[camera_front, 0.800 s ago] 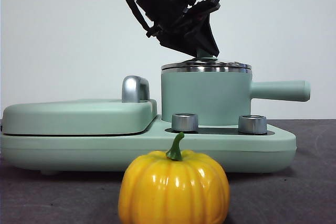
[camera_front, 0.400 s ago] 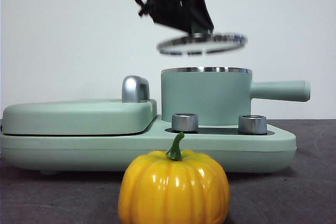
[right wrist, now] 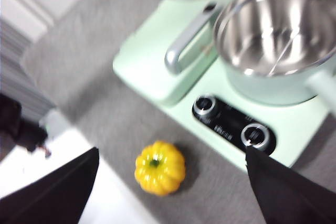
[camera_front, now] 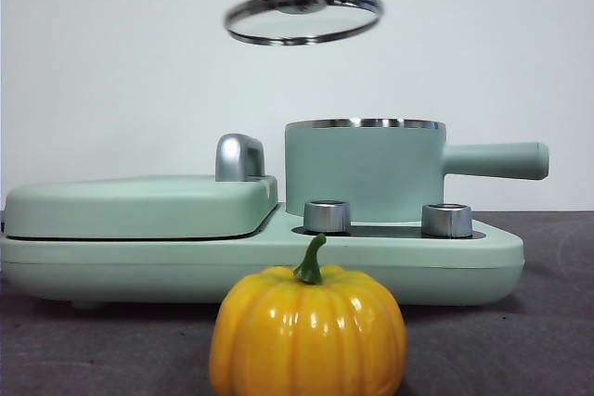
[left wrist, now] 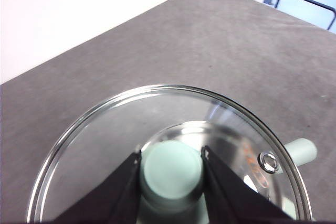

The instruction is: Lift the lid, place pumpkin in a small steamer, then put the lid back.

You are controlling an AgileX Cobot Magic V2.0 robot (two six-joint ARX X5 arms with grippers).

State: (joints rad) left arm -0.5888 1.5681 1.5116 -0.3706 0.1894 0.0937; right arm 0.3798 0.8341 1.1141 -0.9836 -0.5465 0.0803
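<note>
The left end effector (left wrist: 170,169) holds the lid (camera_front: 303,17) by its knob, high above the open small steamer (camera_front: 364,172). The right end effector (right wrist: 173,182), jaws spread wide and empty, hangs over the pumpkin (right wrist: 159,167) on the table (camera_front: 548,322), nearer to it.

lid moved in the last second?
Yes. The lid went up and toward the picture's left: a second ago it sat on the steamer, now it hangs well above its rim, knob clamped in the left gripper.
</note>
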